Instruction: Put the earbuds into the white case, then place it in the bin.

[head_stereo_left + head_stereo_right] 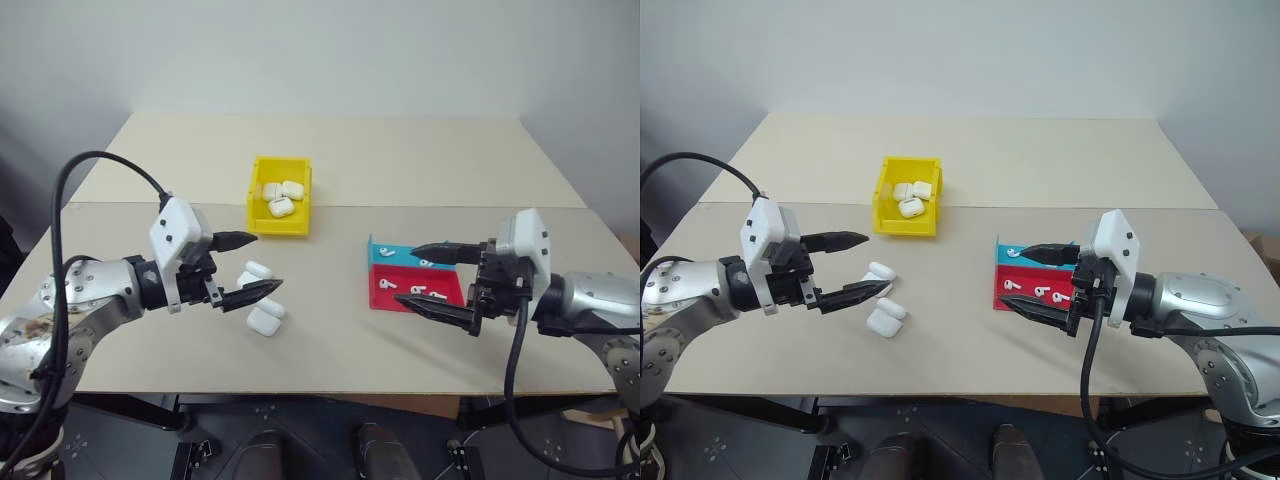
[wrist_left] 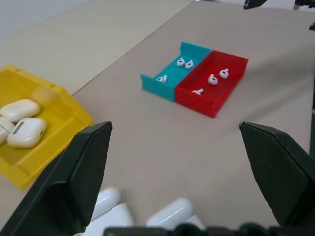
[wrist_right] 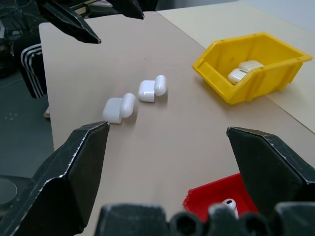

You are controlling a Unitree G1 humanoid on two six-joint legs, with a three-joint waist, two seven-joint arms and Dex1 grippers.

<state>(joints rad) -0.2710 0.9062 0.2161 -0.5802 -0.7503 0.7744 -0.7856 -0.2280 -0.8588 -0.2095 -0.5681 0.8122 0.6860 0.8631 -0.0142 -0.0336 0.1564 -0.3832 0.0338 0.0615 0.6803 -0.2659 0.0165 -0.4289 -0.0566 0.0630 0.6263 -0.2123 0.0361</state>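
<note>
Two white cases (image 3: 118, 108) with lids flipped open are seen lying on the desk (image 1: 330, 160) left of its middle, nearer the front edge than the back, just beside each other; in the eye views they are partly covered by the lower finger of the left gripper (image 1: 250, 267), and what lies inside them cannot be made out. The left gripper is held above them with its jaws spread wide, nothing being pinched or touched. The earbuds (image 2: 216, 77) are found in two shallow trays standing side by side and touching, right of the desk's middle: three in the red tray (image 2: 235, 66) and three in the cyan tray (image 2: 170, 84), as seen from the left wrist view. In the eye views the trays are partly hidden behind the right gripper (image 1: 440, 280), whose jaws are likewise spread wide and empty, held over the trays without contact. The yellow bin (image 1: 258, 210) is set near the middle of the desk, towards the back edge from the open cases and well apart from the trays; three closed white cases (image 1: 281, 197) are held in it, lying close together.
</note>
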